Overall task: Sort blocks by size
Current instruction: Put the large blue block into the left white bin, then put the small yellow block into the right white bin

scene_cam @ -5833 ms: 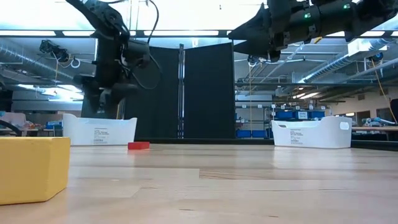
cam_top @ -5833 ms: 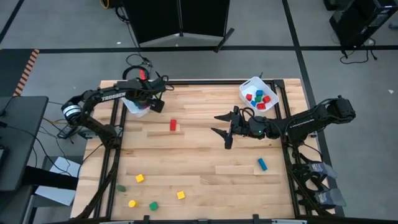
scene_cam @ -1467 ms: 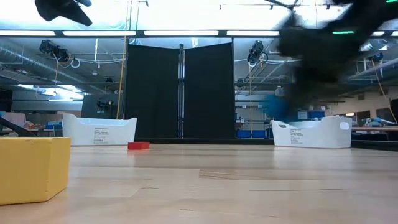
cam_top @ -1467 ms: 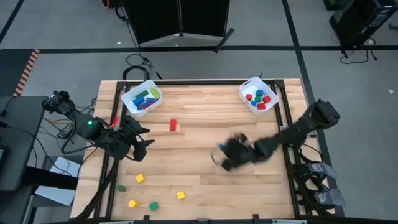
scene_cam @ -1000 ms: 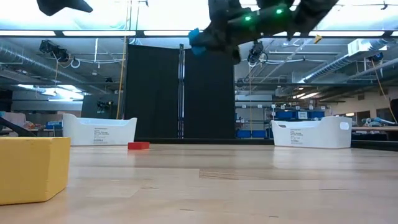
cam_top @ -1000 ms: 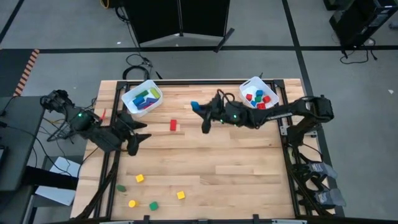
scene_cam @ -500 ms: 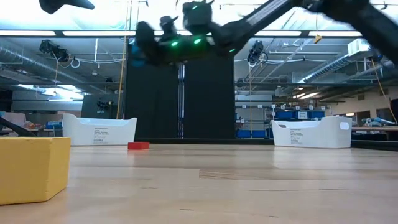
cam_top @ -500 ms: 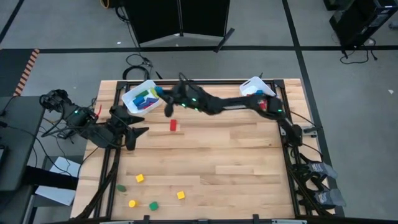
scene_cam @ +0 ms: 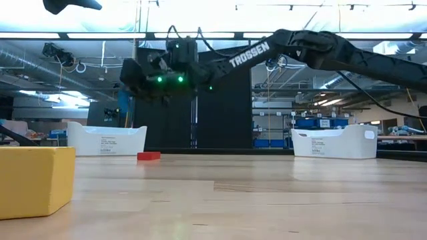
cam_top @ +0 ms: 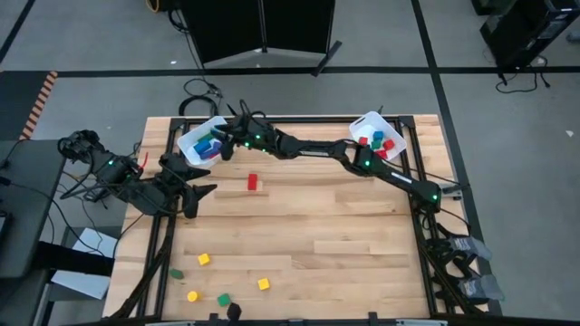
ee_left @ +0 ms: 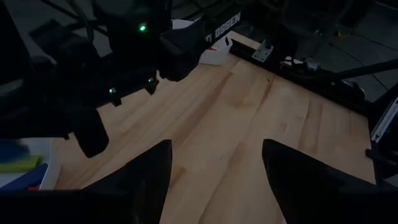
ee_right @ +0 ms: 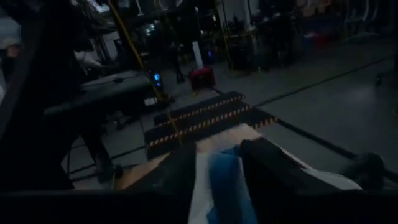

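Note:
My right arm reaches across the table's far side. Its gripper (cam_top: 221,145) is opening on a blue block (ee_right: 222,180) over the left white bin (cam_top: 192,138), which holds blue and green bars. In the low view the blue block (scene_cam: 124,100) hangs well above that bin (scene_cam: 107,140). My left gripper (cam_top: 200,198) is open and empty at the table's left edge; its fingers also show in the left wrist view (ee_left: 214,180). A red block (cam_top: 253,182) lies flat on the table near the left bin. My right gripper has the blue block's two opposite sides (ee_right: 211,177) between its two fingers. The fingers come roughly level from the table's right, pointing left. The block is lifted clear, above the left bin.
The right white bin (cam_top: 376,140) at the far right holds red, blue and green cubes. Yellow cubes (cam_top: 204,259) (cam_top: 263,283) (cam_top: 192,295) and green blocks (cam_top: 223,299) (cam_top: 176,273) lie near the front left. One yellow cube (scene_cam: 33,180) stands close to the low camera.
My right gripper has carried the blue block, clear of the table, from the table's middle right toward the far left, and now stands over the left bin with the arm stretched out. The gripper is opening to let go of the block.

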Motion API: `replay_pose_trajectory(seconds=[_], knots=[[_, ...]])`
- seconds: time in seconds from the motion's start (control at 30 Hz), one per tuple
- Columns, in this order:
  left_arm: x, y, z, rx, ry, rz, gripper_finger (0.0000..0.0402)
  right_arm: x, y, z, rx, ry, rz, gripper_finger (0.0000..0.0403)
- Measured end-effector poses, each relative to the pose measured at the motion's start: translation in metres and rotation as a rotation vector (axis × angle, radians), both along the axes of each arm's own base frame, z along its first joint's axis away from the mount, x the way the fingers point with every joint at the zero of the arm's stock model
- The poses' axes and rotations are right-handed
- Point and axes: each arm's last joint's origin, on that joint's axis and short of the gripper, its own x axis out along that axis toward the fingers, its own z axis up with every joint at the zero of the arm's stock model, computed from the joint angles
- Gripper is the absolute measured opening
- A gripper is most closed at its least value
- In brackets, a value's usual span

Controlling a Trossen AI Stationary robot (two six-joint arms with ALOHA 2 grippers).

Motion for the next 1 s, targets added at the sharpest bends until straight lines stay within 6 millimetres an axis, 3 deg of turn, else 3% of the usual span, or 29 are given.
replay_pose_trajectory(seconds=[0.17,0.3,0.43,0.67,0.8,1.0], knots=[[0.001,0.000,-0.003,0.007,0.007,0.002,0.0257,-0.004,-0.011,-0.002,0.004,-0.005,0.018,0.0192],[0.005,-0.003,-0.016,0.008,0.070,-0.001,0.0257,-0.005,-0.009,0.009,-0.030,-0.059,0.140,0.0221],[0.011,-0.007,-0.042,-0.049,0.259,0.021,0.0257,-0.005,0.004,0.029,-0.066,-0.092,0.210,0.0229],[0.027,-0.025,-0.075,-0.134,0.605,0.022,0.0257,-0.013,0.025,0.015,-0.096,-0.010,0.216,0.0220],[0.040,-0.040,-0.092,-0.144,0.758,-0.014,0.0257,-0.047,0.037,0.029,-0.156,-0.021,0.094,0.0206],[0.048,-0.060,-0.110,-0.173,0.906,-0.094,0.0262,-0.128,0.061,0.035,-0.209,-0.024,-0.039,0.0191]])
